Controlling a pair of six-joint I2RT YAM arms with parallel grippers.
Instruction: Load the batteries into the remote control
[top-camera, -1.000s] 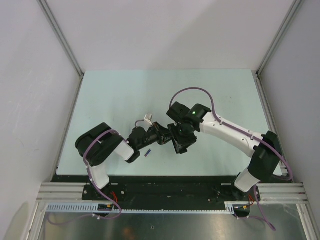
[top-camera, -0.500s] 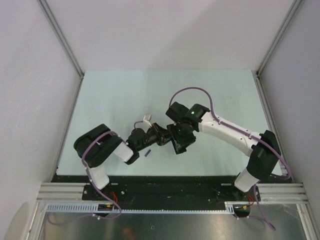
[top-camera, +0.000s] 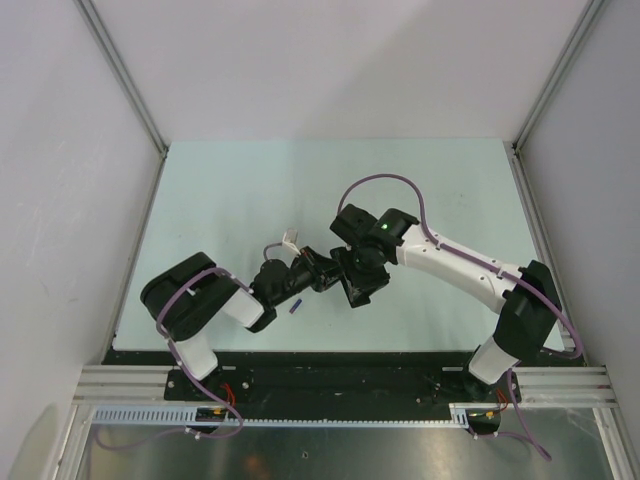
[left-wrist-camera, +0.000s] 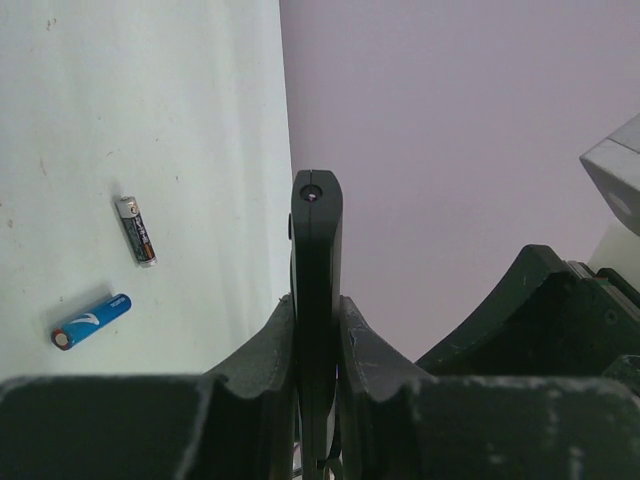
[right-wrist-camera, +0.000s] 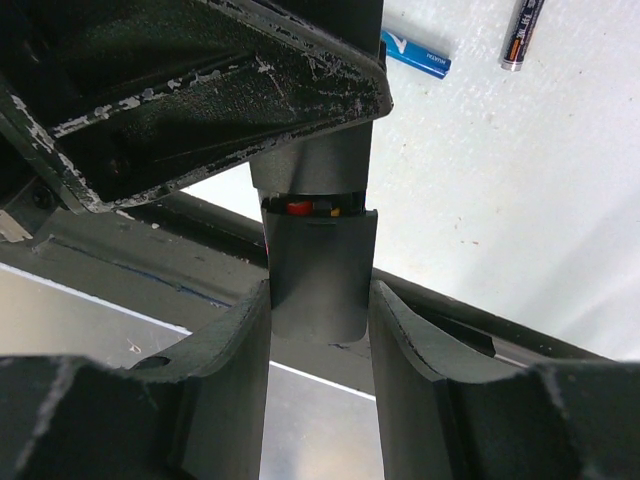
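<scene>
Two hands grip the remote control (right-wrist-camera: 318, 275) between them: left hand (left-wrist-camera: 318, 315) clamped across its broad faces, right hand (right-wrist-camera: 320, 300) closed on the narrow edges of one end. One orange-red battery (right-wrist-camera: 298, 208) shows inside it, just past the right hand's grip.

matt black plastic remote control (left-wrist-camera: 316, 260), smooth table (left-wrist-camera: 150, 100).

Both arms folded inward, wrists close together, left gripper (left-wrist-camera: 318, 318) clamped tight, right gripper (right-wrist-camera: 320, 298) half-closed, seemingly gripping.
</scene>
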